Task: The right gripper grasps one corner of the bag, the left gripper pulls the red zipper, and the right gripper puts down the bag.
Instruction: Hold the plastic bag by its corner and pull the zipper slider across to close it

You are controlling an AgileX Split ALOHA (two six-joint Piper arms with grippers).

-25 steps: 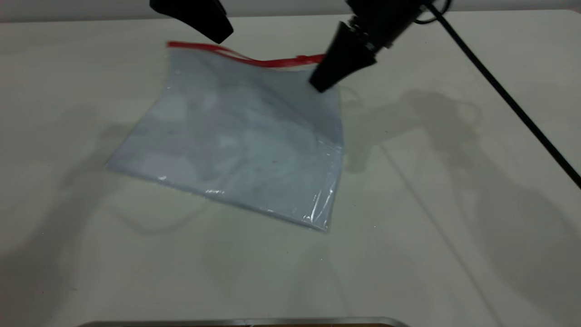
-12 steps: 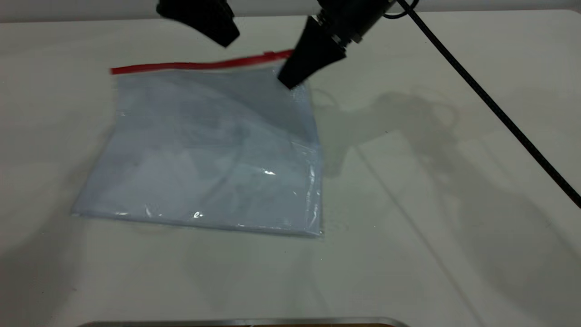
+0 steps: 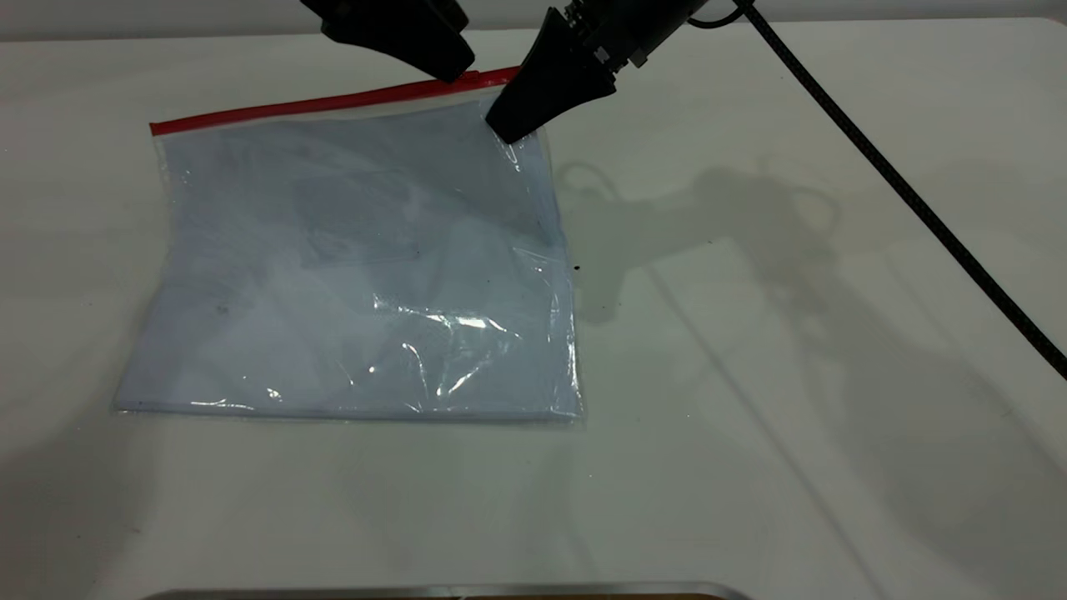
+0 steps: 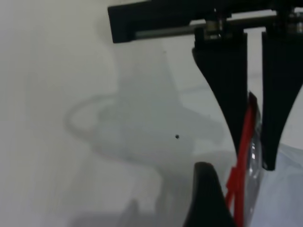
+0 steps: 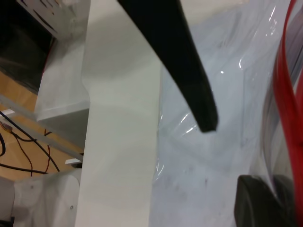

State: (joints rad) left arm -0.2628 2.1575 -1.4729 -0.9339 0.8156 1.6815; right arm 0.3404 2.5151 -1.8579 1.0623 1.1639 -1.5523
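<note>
The bag (image 3: pixel 350 267) is a clear bluish pouch lying mostly flat on the table, with the red zipper (image 3: pixel 317 104) along its far edge. My right gripper (image 3: pixel 504 132) is shut on the bag's far right corner. In the right wrist view, its pads (image 5: pixel 253 198) pinch the plastic (image 5: pixel 213 179) beside the red strip (image 5: pixel 286 71). My left gripper (image 3: pixel 454 73) hangs over the zipper's right end, close to the right gripper. In the left wrist view, the left gripper (image 4: pixel 236 189) is open around the red slider tab (image 4: pixel 233 182). Only one finger (image 4: pixel 203 198) shows there.
The white table (image 3: pixel 792 417) extends right of and in front of the bag. The right arm's black cable (image 3: pixel 900 192) trails across the table's right side. A metal edge (image 3: pixel 450 590) runs along the near border. The right wrist view shows the table's edge and grey equipment (image 5: pixel 61 99) beyond.
The right gripper moved left and higher with the corner. The bag swung left and settled flatter, its zipper now straight. The left gripper came to the zipper's right end.
</note>
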